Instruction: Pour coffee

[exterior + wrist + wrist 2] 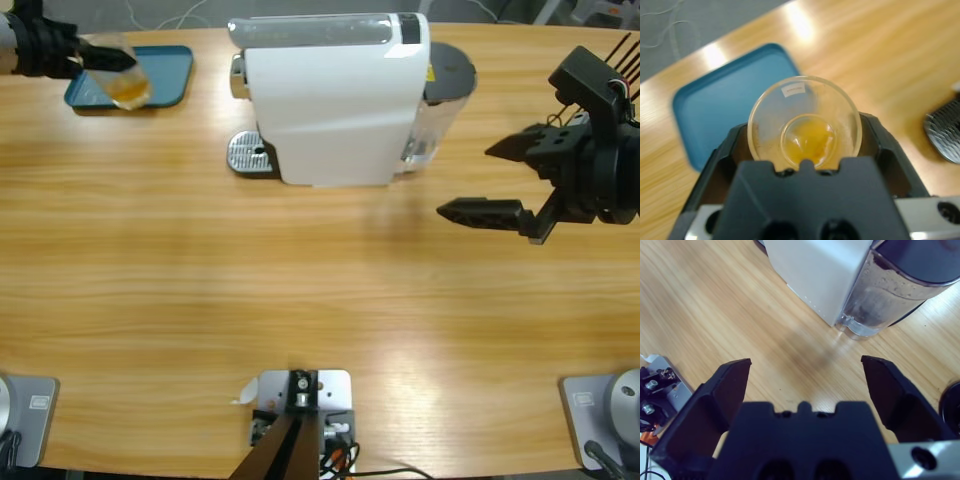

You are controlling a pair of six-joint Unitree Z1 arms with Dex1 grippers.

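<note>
A small clear glass (124, 82) holds a shallow layer of amber coffee (808, 141) at its bottom. My left gripper (100, 58) is shut on the glass (804, 122), at the table's far left, over the blue tray (172, 66). In the left wrist view the blue tray (715, 105) lies beyond the glass. My right gripper (478, 182) hangs open at the right of the table with nothing between its jaws, facing the coffee machine's clear water tank (890, 300).
A big white coffee machine (335, 95) stands at the back middle, with its metal drip grate (248, 153) at its left and a clear tank (440, 110) at its right. Bare wooden table (300, 290) spreads across the front.
</note>
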